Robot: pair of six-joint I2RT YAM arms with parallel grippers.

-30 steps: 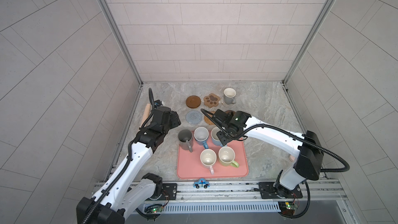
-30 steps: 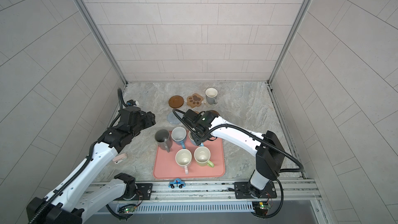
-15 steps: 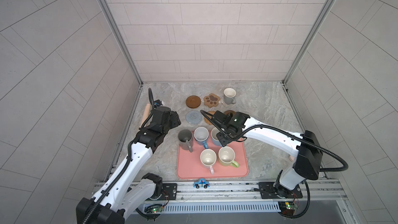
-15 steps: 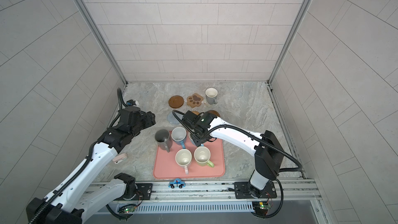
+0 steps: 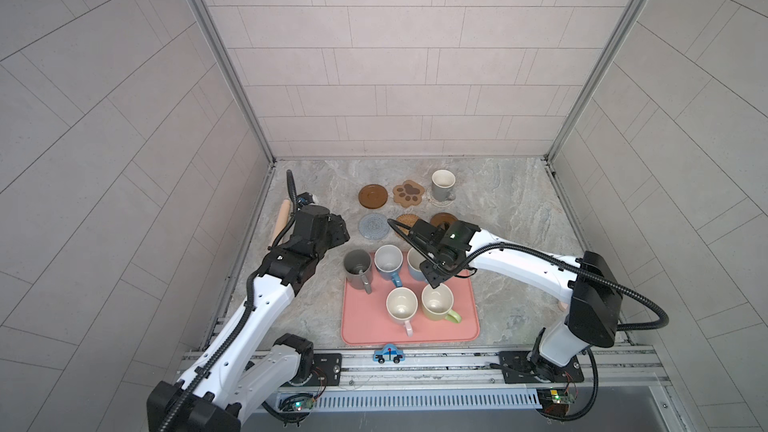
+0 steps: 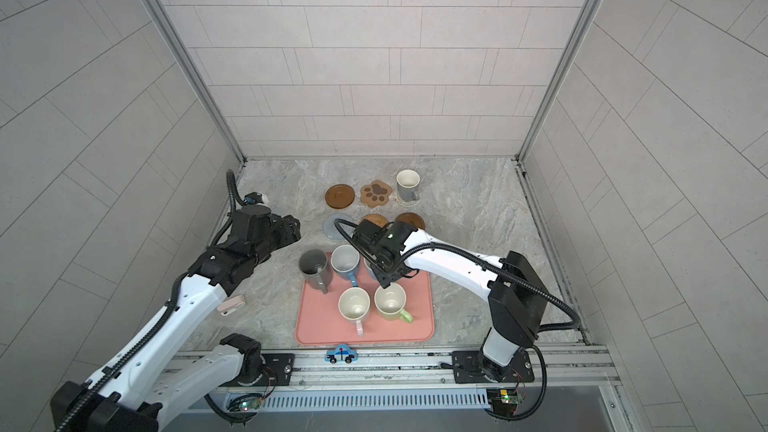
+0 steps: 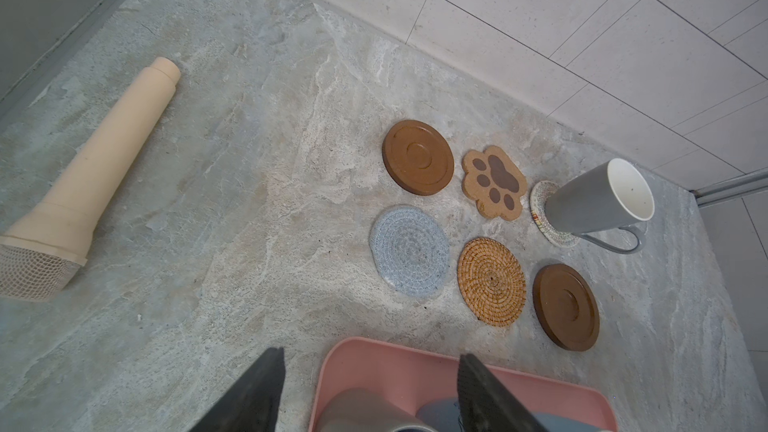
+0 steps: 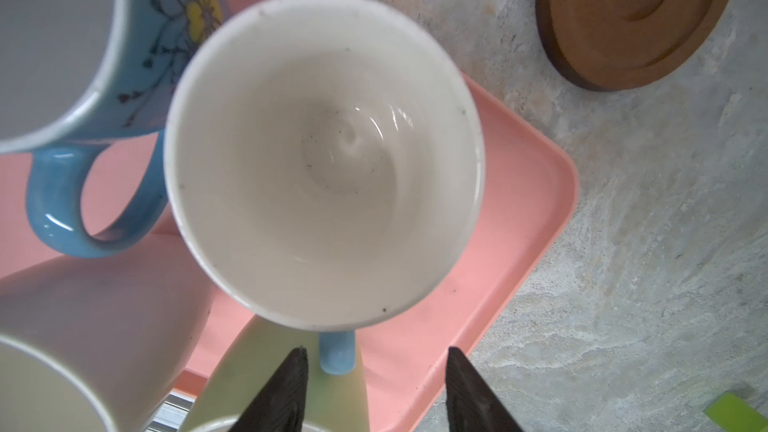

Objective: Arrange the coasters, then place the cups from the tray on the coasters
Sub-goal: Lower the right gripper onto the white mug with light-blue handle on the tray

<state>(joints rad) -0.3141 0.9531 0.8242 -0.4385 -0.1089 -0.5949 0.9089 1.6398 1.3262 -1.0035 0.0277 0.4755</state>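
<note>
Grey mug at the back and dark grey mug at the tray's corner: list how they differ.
Place: the grey mug stands on the cream woven coaster, off the tray; the dark grey mug stands on the tray, on no coaster.
Inside: the grey mug is white within, the dark grey mug grey within.
Build: the dark grey mug looks taller than the grey mug.
Both are upright and handled.

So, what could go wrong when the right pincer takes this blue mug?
The right pincer hangs open over the handle of the blue mug, with the green mug close beside it; a finger may strike that mug.
The flowered mug stands very close, so a tilted lift could knock it.
Held only by the handle, the mug may swing.
</note>
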